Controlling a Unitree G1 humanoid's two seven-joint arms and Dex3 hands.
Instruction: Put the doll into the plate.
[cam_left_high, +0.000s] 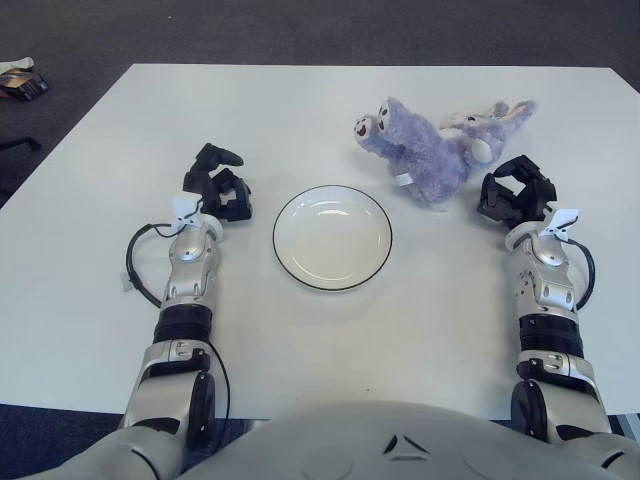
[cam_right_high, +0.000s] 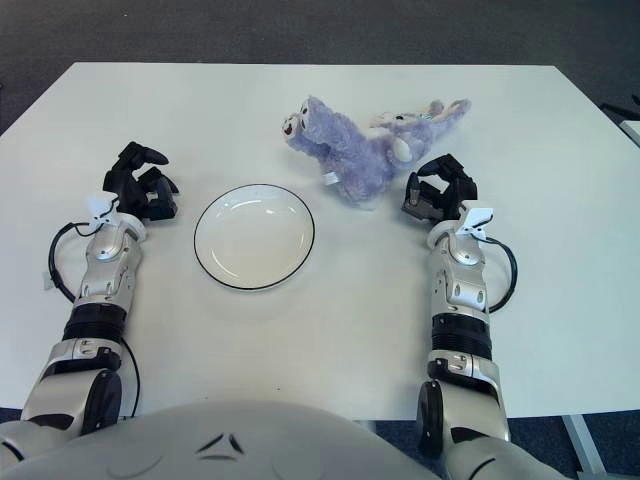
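The plate (cam_left_high: 332, 237) serves as the landmark here: a white dish with a dark rim, sitting near the middle of the white table (cam_left_high: 90, 210) and holding nothing.

Left of the plate, the left hand (cam_left_high: 216, 182) shows just off its rim, level with the dish's far edge. Its dark fingers are loosely curled and grasp nothing; it looks idle.

Beyond the plate and to its right lies the doll (cam_left_high: 430, 150), a purple plush animal sprawled on the tabletop, its feet pointing to the left and its head and ears lying to the right. It sits clear of the dish, with bare table between its nearest edge and the rim.

Farther right of the plate, the right hand (cam_left_high: 515, 192) sits just beside the doll's near right flank. Its fingers are half curled around empty space; whether a fingertip brushes the plush cannot be told, but nothing is gripped.

So the task appears barely begun. The doll is not yet grasped, lifted or moved, and the plate is still bare. What remains, as I judge it: close the right hand on the plush body, carry it leftward and nearer, and set it down inside the rim.
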